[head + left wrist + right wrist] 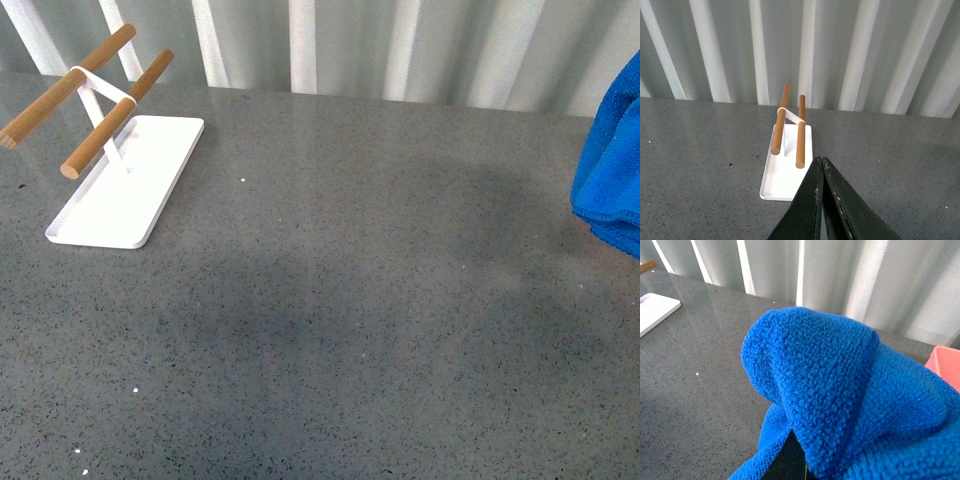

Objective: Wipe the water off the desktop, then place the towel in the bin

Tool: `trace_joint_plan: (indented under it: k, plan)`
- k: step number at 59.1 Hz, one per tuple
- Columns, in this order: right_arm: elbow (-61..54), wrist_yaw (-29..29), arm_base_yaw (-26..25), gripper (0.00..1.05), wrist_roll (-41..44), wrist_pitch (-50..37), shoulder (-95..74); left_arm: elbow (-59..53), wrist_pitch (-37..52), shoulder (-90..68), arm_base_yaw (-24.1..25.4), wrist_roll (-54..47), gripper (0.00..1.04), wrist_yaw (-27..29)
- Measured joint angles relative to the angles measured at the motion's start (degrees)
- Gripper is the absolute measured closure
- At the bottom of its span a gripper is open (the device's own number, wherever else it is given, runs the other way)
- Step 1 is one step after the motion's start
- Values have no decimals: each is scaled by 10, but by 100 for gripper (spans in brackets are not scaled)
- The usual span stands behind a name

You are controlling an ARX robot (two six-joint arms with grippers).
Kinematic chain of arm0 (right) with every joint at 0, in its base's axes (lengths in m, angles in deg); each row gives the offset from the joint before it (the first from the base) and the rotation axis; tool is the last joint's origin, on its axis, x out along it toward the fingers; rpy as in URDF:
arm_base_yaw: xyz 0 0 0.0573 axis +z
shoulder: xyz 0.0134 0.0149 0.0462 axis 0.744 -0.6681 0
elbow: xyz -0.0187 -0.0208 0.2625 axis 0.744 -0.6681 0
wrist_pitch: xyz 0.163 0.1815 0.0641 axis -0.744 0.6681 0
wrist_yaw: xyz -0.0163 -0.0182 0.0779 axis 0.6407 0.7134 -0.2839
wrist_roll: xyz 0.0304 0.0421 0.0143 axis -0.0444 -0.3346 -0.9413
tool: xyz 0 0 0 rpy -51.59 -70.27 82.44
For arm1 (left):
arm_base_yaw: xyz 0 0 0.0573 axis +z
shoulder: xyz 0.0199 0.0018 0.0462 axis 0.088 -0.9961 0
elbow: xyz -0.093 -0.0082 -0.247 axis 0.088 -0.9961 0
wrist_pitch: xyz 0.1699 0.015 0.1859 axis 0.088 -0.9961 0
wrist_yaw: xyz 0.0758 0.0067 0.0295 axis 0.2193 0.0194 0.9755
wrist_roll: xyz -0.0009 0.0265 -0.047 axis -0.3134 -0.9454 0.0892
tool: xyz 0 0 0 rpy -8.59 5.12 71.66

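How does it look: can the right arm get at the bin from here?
Probably yes. In the right wrist view the bin shows as a pink corner just past the towel, with nothing visible between them. The towel hides much of that view, so the rest is unchecked.

1. One blue towel.
2. One white tray, just ahead of the left pincer.
3. Two wooden bars, over that tray.
4. One grey desktop.
5. One pink bin, a corner only, beside the towel.
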Motion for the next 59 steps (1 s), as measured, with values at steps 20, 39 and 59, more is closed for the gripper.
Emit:
trace_joint_plan:
  k: [20,39,59]
  plan:
    - [0,0,0,99,0,7,1,-11,-45,73,0,-1,101,1]
    - [0,5,8,99,0,7,2,-11,-106,133,0,-1,101,1]
    - [1,15,14,99,0,10,0,-11,-230,256,0,-1,101,1]
